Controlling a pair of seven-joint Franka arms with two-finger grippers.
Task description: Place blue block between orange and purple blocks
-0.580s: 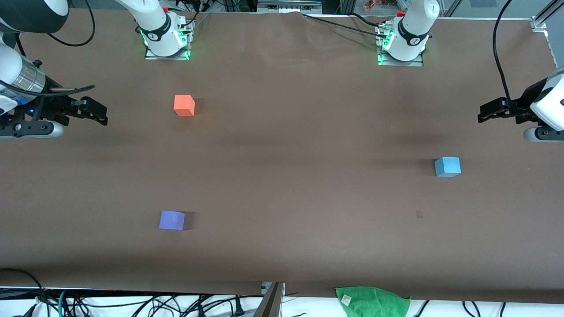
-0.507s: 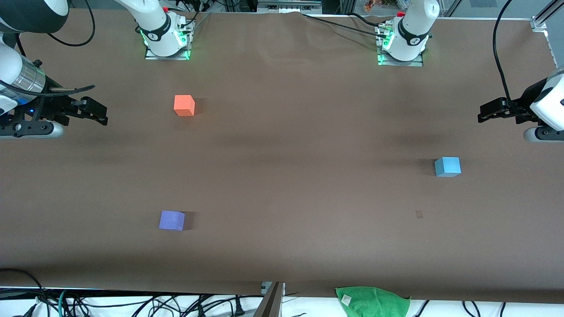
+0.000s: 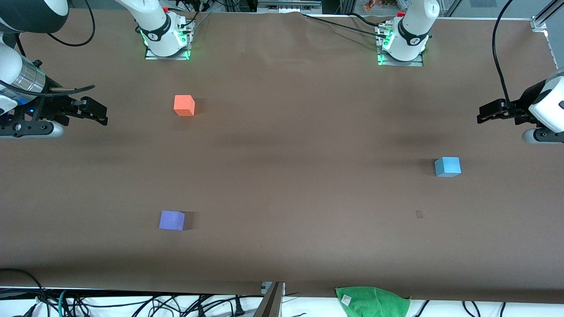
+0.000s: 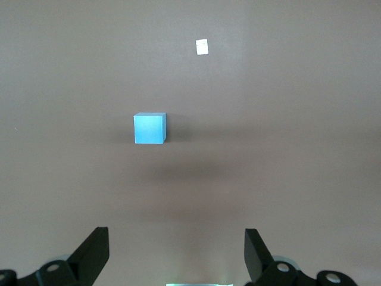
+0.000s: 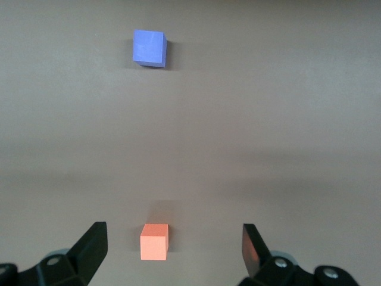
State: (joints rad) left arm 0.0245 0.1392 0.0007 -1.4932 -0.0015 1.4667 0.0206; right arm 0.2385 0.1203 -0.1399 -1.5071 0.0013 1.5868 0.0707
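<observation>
The sky-blue block (image 3: pixel 447 167) sits on the brown table toward the left arm's end. It also shows in the left wrist view (image 4: pixel 149 128). The orange block (image 3: pixel 184 105) and the purple block (image 3: pixel 172 220) sit toward the right arm's end, far apart, the purple one nearer the camera. Both show in the right wrist view, orange (image 5: pixel 154 241) and purple (image 5: pixel 149 48). My left gripper (image 3: pixel 482 114) (image 4: pixel 177 253) is open and empty, up over bare table at its end. My right gripper (image 3: pixel 102 115) (image 5: pixel 174 250) is open and empty, up over bare table beside the orange block.
A green cloth (image 3: pixel 372 301) lies over the table's front edge. A small pale mark (image 3: pixel 419 214) (image 4: pixel 202 46) is on the table nearer the camera than the blue block. Cables hang along the front edge.
The left gripper has shifted very slightly. The blocks and the right arm have not moved.
</observation>
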